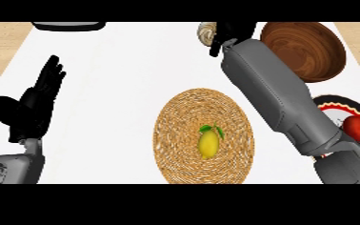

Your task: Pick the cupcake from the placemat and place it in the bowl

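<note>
My right hand (231,34) is at the far edge of the counter, just left of the wooden bowl (309,50), with its fingers curled round the cupcake (205,33); only the cupcake's pale side shows past the fingers. The bowl is dark brown wood and nothing shows inside it. The round woven placemat (204,136) lies in the middle near me, with a yellow lemon (209,143) on it. At the left edge my left hand (35,105) rests open, fingers up.
A dark-rimmed object (69,26) shows at the far left edge. A black, white and red plate (337,106) with a red item (353,126) sits at the right, partly behind my right forearm (281,95). Wooden counter strips flank the white surface.
</note>
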### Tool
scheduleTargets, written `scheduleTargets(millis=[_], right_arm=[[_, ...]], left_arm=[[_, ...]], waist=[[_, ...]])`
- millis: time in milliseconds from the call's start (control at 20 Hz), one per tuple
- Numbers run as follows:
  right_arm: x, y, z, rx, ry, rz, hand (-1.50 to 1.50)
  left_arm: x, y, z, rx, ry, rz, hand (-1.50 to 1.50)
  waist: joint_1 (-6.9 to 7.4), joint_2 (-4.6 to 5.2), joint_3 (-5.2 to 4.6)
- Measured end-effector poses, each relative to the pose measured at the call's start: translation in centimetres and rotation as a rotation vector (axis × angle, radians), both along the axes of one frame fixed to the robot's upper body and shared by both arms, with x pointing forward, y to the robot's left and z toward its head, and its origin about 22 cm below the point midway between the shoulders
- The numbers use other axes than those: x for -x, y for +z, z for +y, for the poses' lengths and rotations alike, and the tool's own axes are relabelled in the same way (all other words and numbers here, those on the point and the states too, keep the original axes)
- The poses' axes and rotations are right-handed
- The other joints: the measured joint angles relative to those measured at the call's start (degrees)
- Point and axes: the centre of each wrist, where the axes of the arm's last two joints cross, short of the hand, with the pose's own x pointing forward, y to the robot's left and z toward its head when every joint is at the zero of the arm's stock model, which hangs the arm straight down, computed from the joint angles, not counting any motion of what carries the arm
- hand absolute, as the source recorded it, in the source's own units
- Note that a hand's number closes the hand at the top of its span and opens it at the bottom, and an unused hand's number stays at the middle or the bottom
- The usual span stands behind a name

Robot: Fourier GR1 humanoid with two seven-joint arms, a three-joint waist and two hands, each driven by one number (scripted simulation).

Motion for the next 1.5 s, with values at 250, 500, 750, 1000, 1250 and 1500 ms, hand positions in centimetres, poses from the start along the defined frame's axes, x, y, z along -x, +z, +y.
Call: scheduleTargets(millis=[250, 500, 750, 1000, 1250, 1500], right_arm=[[-0.2, 5.1, -0.4, -0.019, -0.040, -0.195, 1.50], [-0.2, 8.1, -3.2, -0.051, -0.103, -0.271, 1.50], [-0.7, 8.3, -7.5, -0.112, -0.151, -0.301, 1.50], [-1.2, 6.1, -12.5, -0.169, -0.171, -0.315, 1.50], [-1.6, 4.3, -18.0, -0.194, -0.186, -0.331, 1.50], [-1.9, 2.2, -21.8, -0.201, -0.202, -0.338, 1.50]], left_arm=[[0.3, -0.2, 0.6, -0.001, 0.012, 0.003, 0.00], [0.0, 0.0, 0.6, 0.001, 0.018, -0.001, 0.00], [0.1, -0.2, 0.6, 0.003, 0.016, -0.004, 0.00], [-0.2, 0.3, 0.5, -0.002, 0.012, -0.010, 0.00], [-0.2, 0.2, 0.2, -0.005, -0.006, -0.015, 0.00], [-0.7, 0.4, -0.1, -0.001, -0.022, -0.019, 0.00]], waist=[[-0.68, -0.25, 0.00], [-0.97, -0.21, 0.00], [-0.64, 0.00, 0.02], [-0.35, 0.21, 0.04], [0.19, 0.46, 0.07], [1.11, 0.85, 0.09]])
